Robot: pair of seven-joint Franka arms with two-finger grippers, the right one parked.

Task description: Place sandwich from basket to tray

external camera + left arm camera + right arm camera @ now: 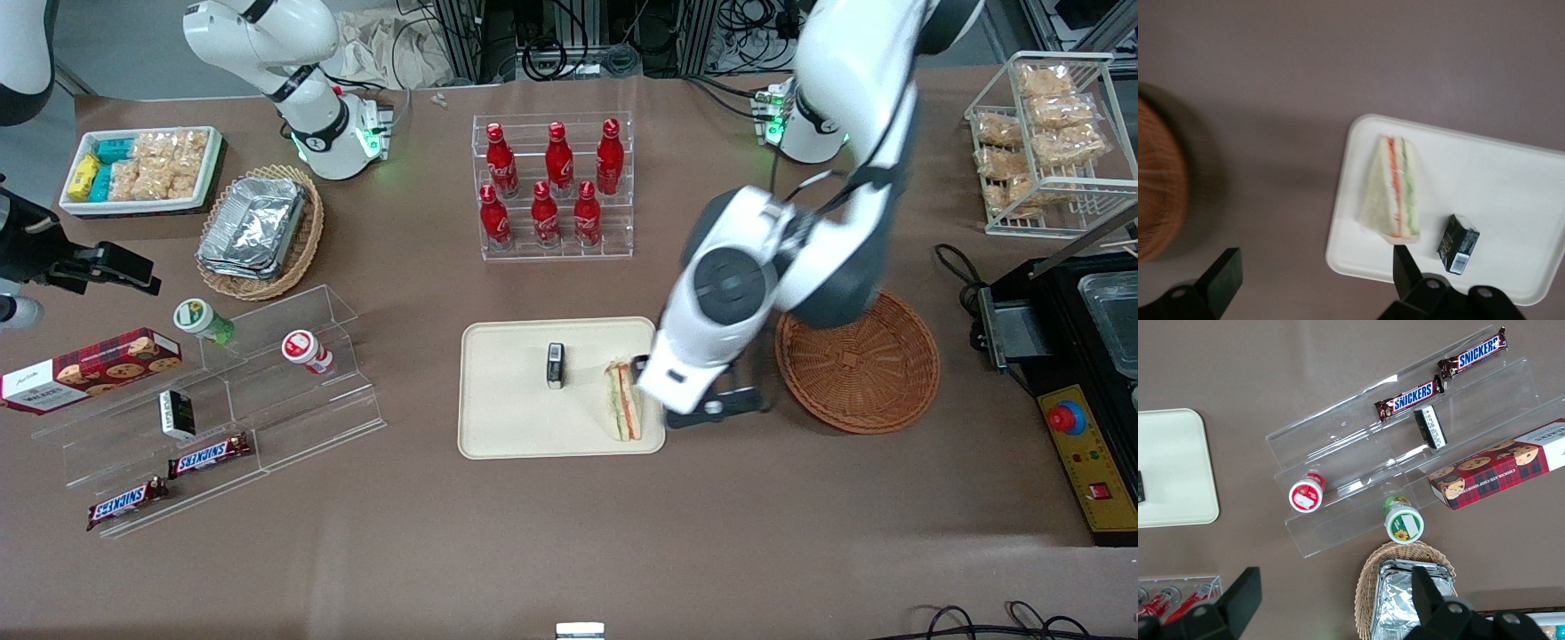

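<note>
One sandwich [1393,189] lies flat on the tray [1511,193], at the tray end nearest the basket [858,364], its red and green filling layers showing along one long side. No finger touches it. A small dark box [1457,244] rests just beside it on the same tray, apart from it. The basket, standing beside the tray on the working arm's side, appears empty. The gripper [1318,270] hangs above the tray's edge and the bare table [569,542] between tray and basket, fingers [1225,273] spread wide with nothing between them; the front view shows the wrist covering that tray edge.

Judged from this layout, the placing is done and the step in hand is the retreat. To do it well, the arm should rise straight up first, keeping the spread fingers clear of the wrap so the wedge is not dragged toward the rim, and only then swing away. The sandwich sits close to the tray edge, so any sideways brush could push it partly off. The dark box needs no handling.
</note>
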